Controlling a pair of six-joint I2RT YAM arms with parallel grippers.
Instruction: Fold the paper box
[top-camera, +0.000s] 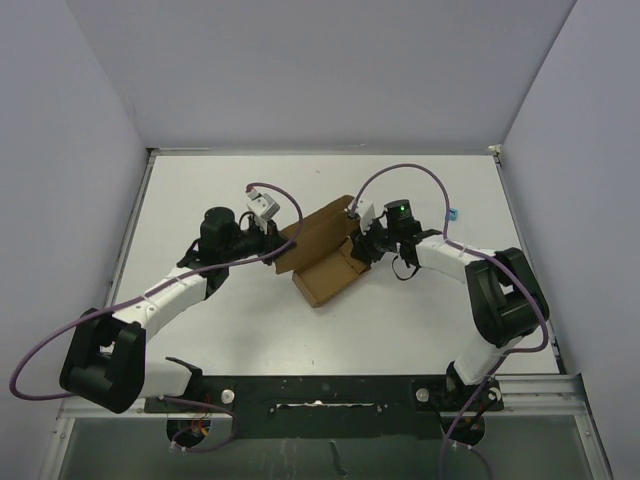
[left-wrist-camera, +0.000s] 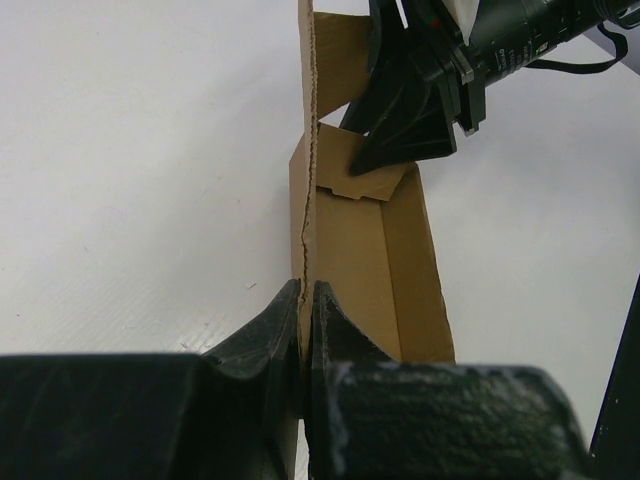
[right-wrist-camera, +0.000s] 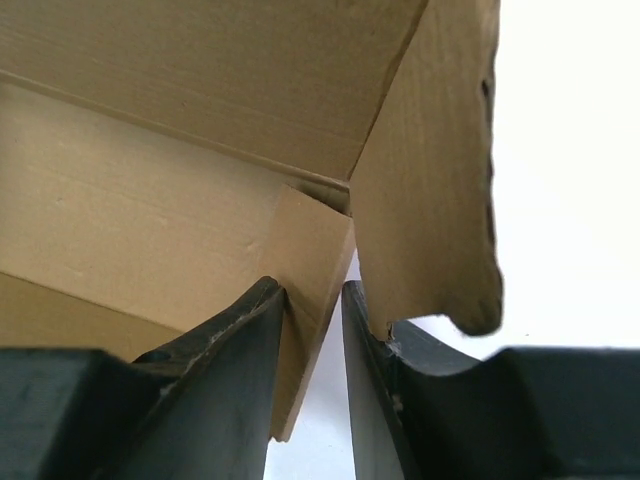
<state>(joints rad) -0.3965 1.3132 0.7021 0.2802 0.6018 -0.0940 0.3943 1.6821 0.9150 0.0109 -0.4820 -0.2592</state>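
The paper box (top-camera: 322, 272) is brown cardboard, partly folded into an open tray, in the middle of the table. My left gripper (top-camera: 283, 243) is at its left side, shut on an upright side wall (left-wrist-camera: 306, 200); in the left wrist view the fingertips (left-wrist-camera: 306, 290) pinch that wall's edge. My right gripper (top-camera: 358, 250) is at the box's far right corner. In the right wrist view its jaws (right-wrist-camera: 312, 290) stand slightly apart around a small corner flap (right-wrist-camera: 312, 250), which leans on the left finger. A larger flap (right-wrist-camera: 430, 190) hangs over the right finger.
A tiny blue cube (top-camera: 454, 214) lies on the white table behind the right arm. Grey walls enclose the table on three sides. The right arm's cables loop above the box.
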